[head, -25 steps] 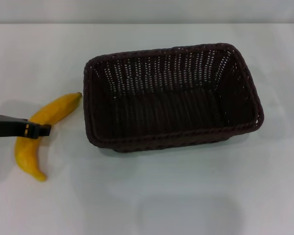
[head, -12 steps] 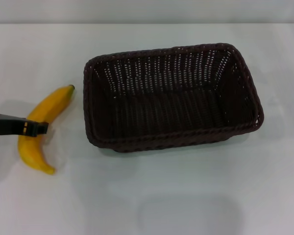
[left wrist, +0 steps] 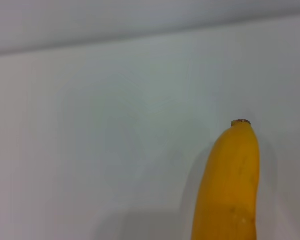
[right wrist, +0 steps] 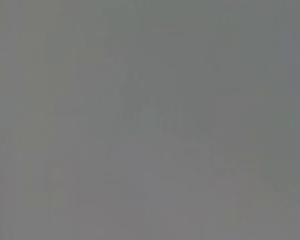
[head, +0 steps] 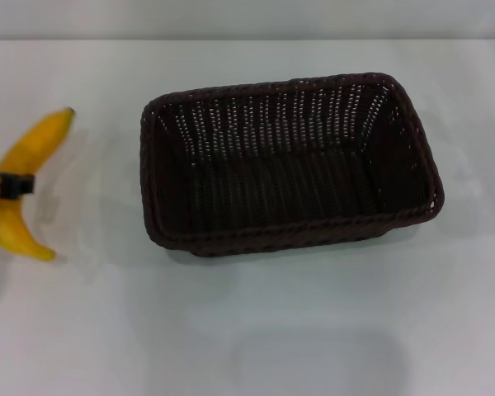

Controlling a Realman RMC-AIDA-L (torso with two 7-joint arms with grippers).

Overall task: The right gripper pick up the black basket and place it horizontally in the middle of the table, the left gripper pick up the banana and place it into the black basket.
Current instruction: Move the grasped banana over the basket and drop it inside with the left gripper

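Observation:
The black basket (head: 274,240) lies lengthwise in the middle of the white table (head: 272,330), upright and empty. The banana (head: 35,142) is at the far left edge of the head view, clear of the basket. It has its dark stem tip at the far end and looks held just above the table. My left gripper (head: 8,183) shows only as a black finger across the banana's middle, shut on it. In the left wrist view the banana's far end (left wrist: 230,185) shows over bare table. My right gripper is out of view, and the right wrist view shows only plain grey.
The table's far edge (head: 247,39) meets a grey wall. A faint rectangular reflection (head: 318,363) shows on the table near the front edge.
My left gripper has carried the banana to the left and farther back, away from the basket and off the spot where it lay. The basket has not moved.

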